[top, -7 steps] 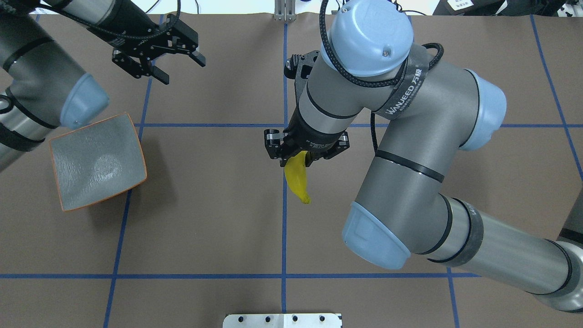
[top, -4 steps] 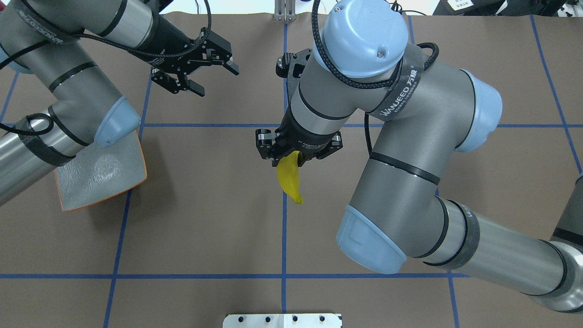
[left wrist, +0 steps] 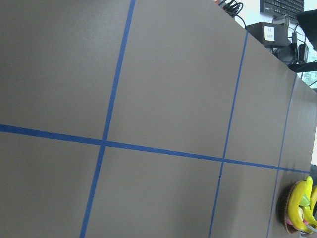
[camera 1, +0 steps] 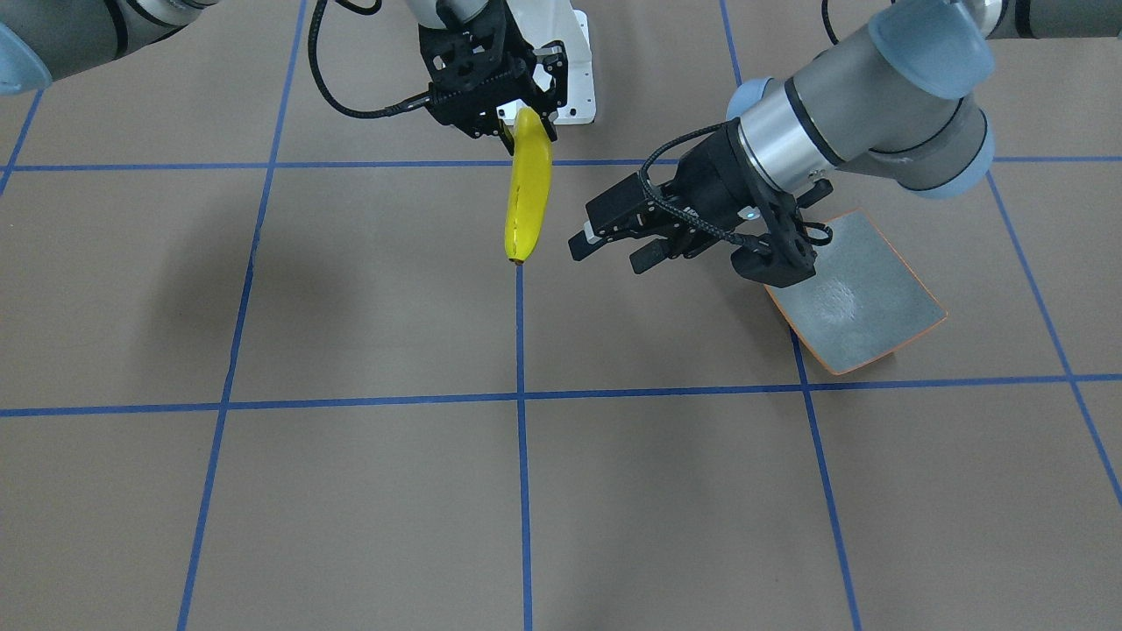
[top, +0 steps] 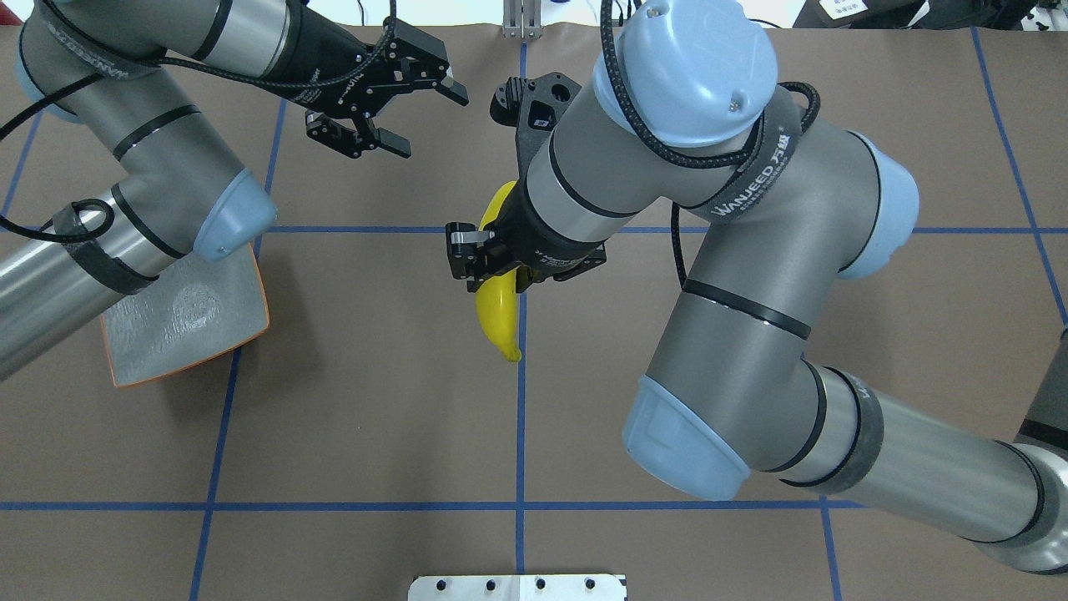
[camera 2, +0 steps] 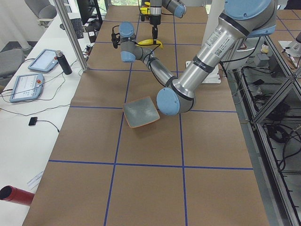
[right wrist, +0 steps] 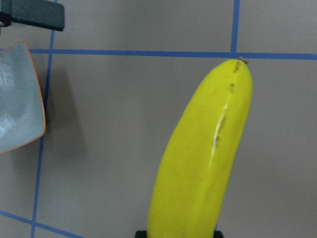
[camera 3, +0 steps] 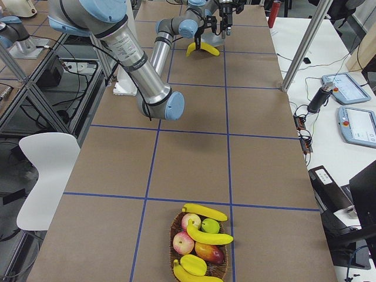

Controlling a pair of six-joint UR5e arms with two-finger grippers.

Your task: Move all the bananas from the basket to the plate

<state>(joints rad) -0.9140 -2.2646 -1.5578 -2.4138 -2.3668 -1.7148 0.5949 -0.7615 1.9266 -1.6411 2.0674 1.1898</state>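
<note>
Gripping a bright yellow, slightly curved banana [top: 497, 321] in the right jaws, clamped tight on its upper part, free end hanging below them, above the brown paper-covered worktop [top: 367, 417]. Holding the left jaws spread wide with nothing between, near the banana but not touching it. Behind the left jaws, partly under the left arm: a square grey-blue plate with a thin orange rim [camera 1: 863, 307]. Well apart from both jaws, at the worktop's far end: a dark wicker basket [camera 3: 174, 229] with more yellow bananas [camera 3: 204, 211] among other fruit.
</note>
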